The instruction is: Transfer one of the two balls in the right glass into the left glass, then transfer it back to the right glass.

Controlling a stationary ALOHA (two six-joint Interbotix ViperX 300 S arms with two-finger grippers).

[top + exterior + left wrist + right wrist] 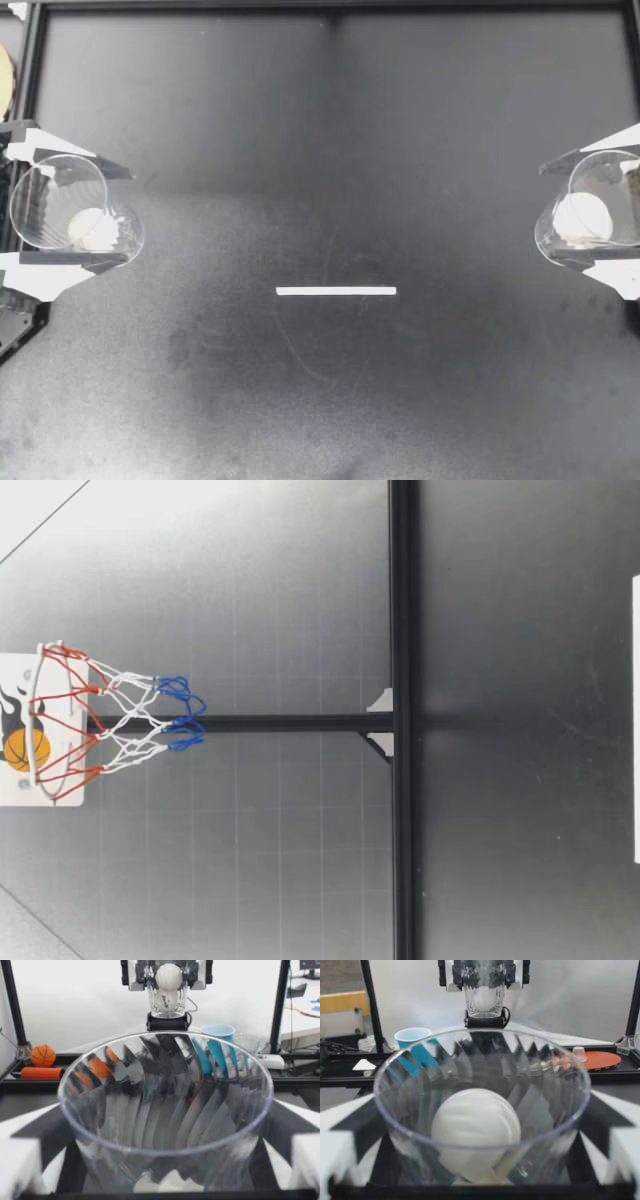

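Note:
At the table's left edge, my left gripper (128, 215) is open around the left glass (45, 200), a clear ribbed cup lying tilted with its mouth toward the middle. One white ball (92, 230) rests inside it. My right gripper (548, 213) at the right edge is open around the right glass (610, 185), which holds a white ball (582, 218). The left wrist view has the left glass (165, 1110) between the fingers and the right glass (168, 1000) far ahead. In the right wrist view the ball (475, 1125) sits in the right glass (545, 1090).
A white tape strip (336, 291) lies mid-table between the two glasses. In the low view a toy basketball hoop (100, 725) hangs on a black frame post (403, 720). Beyond the table stand a blue cup (217, 1032) and a small orange basketball (43, 1055).

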